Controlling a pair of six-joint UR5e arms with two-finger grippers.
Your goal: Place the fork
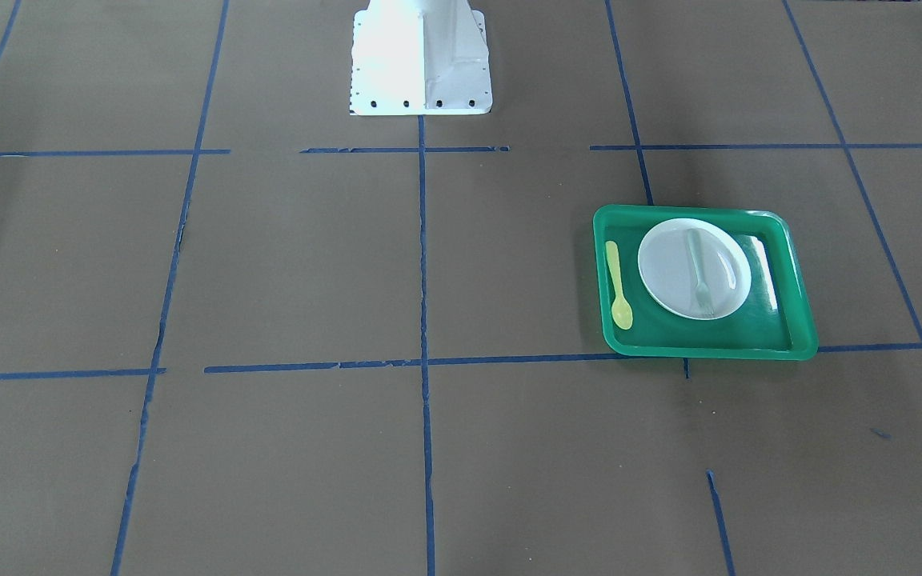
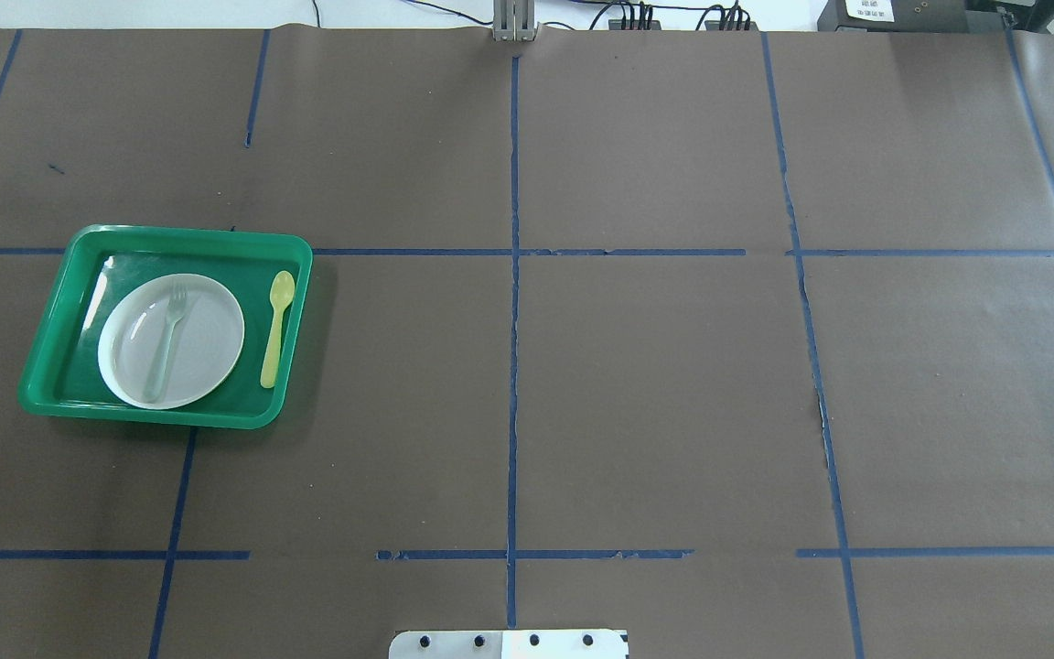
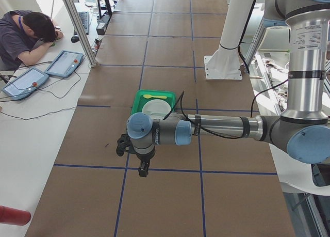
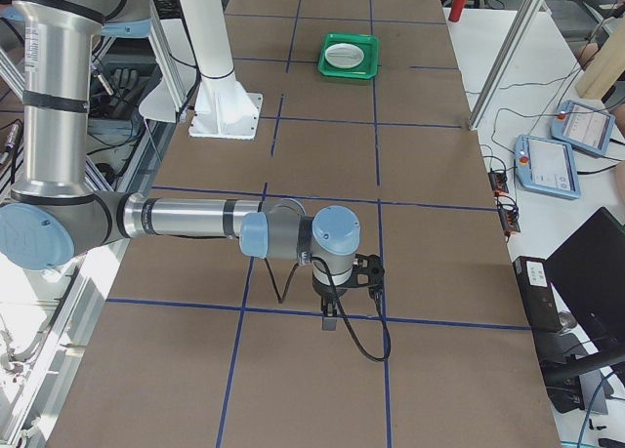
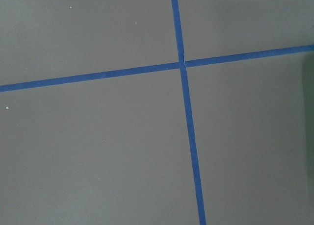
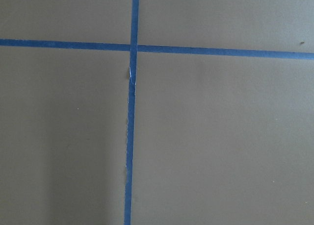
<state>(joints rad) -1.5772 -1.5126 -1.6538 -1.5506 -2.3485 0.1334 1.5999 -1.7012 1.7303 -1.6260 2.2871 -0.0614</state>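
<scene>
- The robot's white base plate (image 2: 509, 643) sits at the near edge of the brown-papered table (image 2: 655, 384), which is marked into squares by blue tape lines (image 2: 513, 366).
- In the side views, the left gripper (image 3: 143, 171) and the right gripper (image 4: 330, 319) each hang fingers-down above the paper near a tape line. At that distance it cannot be told whether their jaws are spread or pressed together.
- Both wrist cameras look down on bare paper and a crossing of tape.
- Farther out, on the robot's left half of the table, lies a green tray (image 2: 143, 414) holding a white plate (image 2: 207, 334).
- The fork (image 2: 166, 343), pale and translucent, lies flat on the plate with its tines pointing away from the robot, well apart from both grippers.
- A yellow spoon (image 2: 276, 328) lies on the tray floor just beside the plate on the side toward the table's middle, with its bowl pointing away from the robot.
- Beyond the table's far edge, an operator (image 3: 23, 35) rests head on arm at a white desk.
</scene>
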